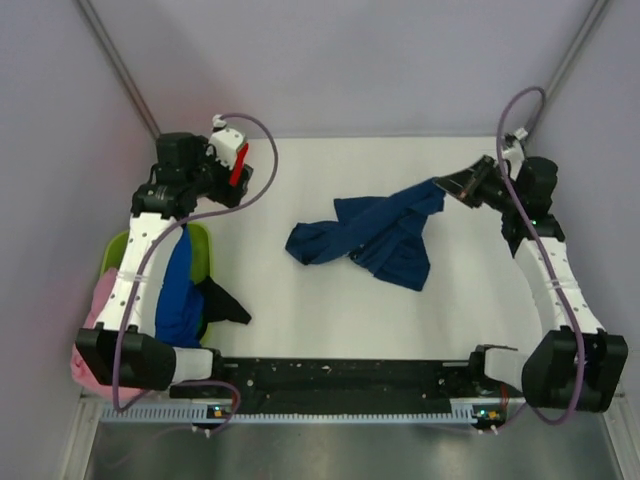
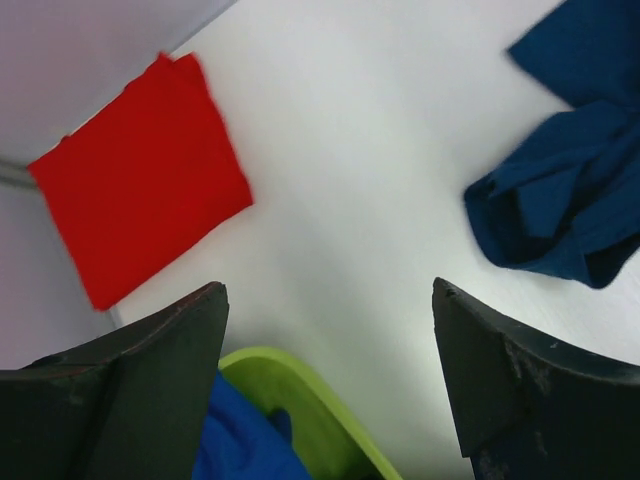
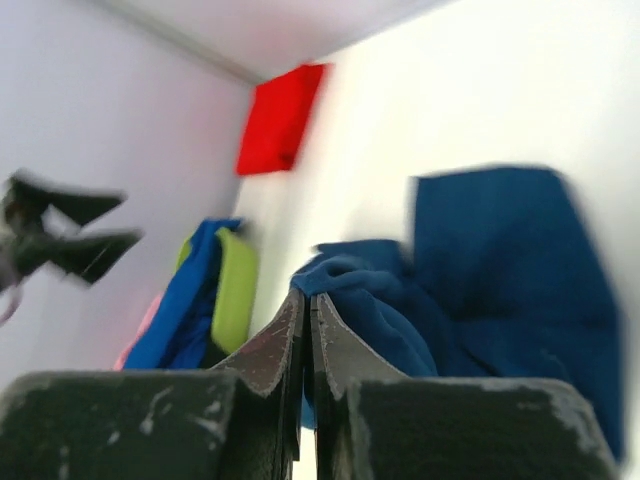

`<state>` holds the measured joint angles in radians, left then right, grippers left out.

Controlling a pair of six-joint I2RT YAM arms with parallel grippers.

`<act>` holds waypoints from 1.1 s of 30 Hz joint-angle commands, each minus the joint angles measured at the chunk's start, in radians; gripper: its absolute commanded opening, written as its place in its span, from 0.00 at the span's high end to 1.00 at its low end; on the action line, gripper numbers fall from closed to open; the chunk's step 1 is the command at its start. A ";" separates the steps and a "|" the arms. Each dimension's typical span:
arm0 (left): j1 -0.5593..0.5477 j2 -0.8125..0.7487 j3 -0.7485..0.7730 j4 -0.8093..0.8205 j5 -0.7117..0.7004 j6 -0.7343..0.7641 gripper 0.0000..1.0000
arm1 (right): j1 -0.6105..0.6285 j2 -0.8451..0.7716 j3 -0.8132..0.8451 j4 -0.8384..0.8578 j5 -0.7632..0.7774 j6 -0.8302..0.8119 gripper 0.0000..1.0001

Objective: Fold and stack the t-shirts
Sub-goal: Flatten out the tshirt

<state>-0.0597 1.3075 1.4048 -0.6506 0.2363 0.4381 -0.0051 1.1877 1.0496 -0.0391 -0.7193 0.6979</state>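
Note:
The navy blue t-shirt (image 1: 375, 235) lies crumpled mid-table; it also shows in the left wrist view (image 2: 560, 200) and the right wrist view (image 3: 500, 270). My right gripper (image 1: 447, 186) is shut on the shirt's far right corner and holds it lifted; its jaws (image 3: 307, 300) are pressed together with blue cloth between them. The red t-shirt (image 2: 140, 180) lies folded flat in the far left corner, mostly hidden by my left arm in the top view (image 1: 239, 167). My left gripper (image 1: 232, 158) is open and empty (image 2: 330, 330), above the table near the basket.
The lime green basket (image 1: 205, 245) stands at the left edge and shows in both wrist views (image 2: 300, 400) (image 3: 235, 290). A royal blue shirt (image 1: 180, 290) and a pink one (image 1: 98, 300) hang out of it. A dark cloth (image 1: 225, 302) trails beside it.

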 commanded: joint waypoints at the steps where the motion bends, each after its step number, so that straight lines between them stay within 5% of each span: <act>1: -0.156 0.061 0.034 -0.061 0.156 0.031 0.17 | -0.261 -0.034 -0.186 0.165 -0.003 0.190 1.00; 9: -0.616 0.280 -0.010 -0.083 0.138 0.162 0.19 | -0.346 0.023 -0.260 0.148 0.072 0.114 1.00; 14: -0.819 0.508 0.127 -0.080 0.118 0.171 0.19 | -0.346 0.020 -0.252 0.131 0.115 0.077 1.00; 20: -0.856 0.737 0.319 0.028 -0.099 0.060 0.14 | -0.348 0.003 -0.247 0.111 0.115 0.048 1.00; 27: -0.852 0.875 0.396 0.115 -0.195 0.024 0.12 | -0.346 -0.022 -0.234 0.087 0.116 0.040 1.00; 29: -0.836 0.892 0.408 0.160 -0.215 0.008 0.21 | -0.346 -0.033 -0.220 0.077 0.103 0.048 1.00; 30: -0.829 0.898 0.425 0.163 -0.209 -0.008 0.34 | -0.343 -0.043 -0.215 0.074 0.094 0.052 1.00; 33: -0.790 0.895 0.480 0.123 -0.140 -0.051 0.90 | -0.322 -0.077 -0.186 0.042 0.086 0.035 1.00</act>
<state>-0.8951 2.2162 1.7943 -0.5697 0.0772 0.4488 -0.3485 1.1820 0.7715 0.0055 -0.6159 0.7597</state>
